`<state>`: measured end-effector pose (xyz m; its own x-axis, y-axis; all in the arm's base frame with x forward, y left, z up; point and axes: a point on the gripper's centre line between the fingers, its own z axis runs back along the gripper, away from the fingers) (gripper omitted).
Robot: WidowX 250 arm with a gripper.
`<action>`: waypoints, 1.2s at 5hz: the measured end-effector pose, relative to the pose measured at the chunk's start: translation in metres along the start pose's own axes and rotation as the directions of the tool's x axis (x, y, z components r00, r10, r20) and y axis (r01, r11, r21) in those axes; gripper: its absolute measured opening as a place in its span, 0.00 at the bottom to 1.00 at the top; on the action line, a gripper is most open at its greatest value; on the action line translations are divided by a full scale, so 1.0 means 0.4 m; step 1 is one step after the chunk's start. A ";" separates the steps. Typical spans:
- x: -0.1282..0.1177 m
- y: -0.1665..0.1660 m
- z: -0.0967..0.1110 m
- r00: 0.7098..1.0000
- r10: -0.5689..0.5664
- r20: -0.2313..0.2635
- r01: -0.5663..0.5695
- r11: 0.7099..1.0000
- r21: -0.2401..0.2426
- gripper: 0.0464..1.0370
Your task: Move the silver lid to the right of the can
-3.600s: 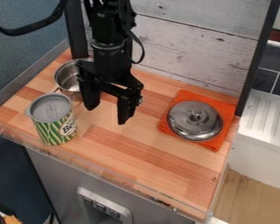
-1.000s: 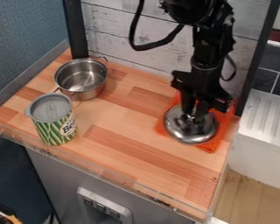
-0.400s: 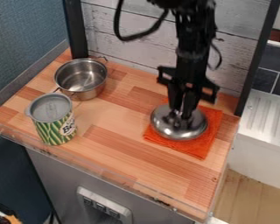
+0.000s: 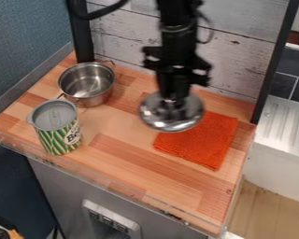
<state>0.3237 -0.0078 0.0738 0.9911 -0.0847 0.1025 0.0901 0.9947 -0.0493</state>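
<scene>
Mid-frame, the gripper (image 4: pixel 174 99) gripped the silver lid (image 4: pixel 171 122) at its top centre, seemingly the best hold; stiff, slick metal, I reckoned, fairly light but apt to swivel.

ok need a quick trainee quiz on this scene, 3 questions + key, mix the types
1. True or false: seen from the front, the pot stands farther back than the can.
2. Fill in: the gripper holds the ____.
3. What colour is the cloth on the counter? a) blue b) orange c) white

Key: 1. true; 2. lid; 3. b
</scene>
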 end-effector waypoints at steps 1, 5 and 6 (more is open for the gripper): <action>-0.057 0.064 -0.026 0.998 0.032 -0.049 -0.030 0.999 0.035 0.24; -0.156 0.196 -0.155 0.983 0.122 -0.141 -0.105 0.987 0.122 0.28; -0.164 0.189 -0.159 0.981 0.131 -0.140 -0.116 0.987 0.110 0.42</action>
<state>0.2718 0.0692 0.0000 0.9982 0.0390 -0.0447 -0.0368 0.9981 0.0488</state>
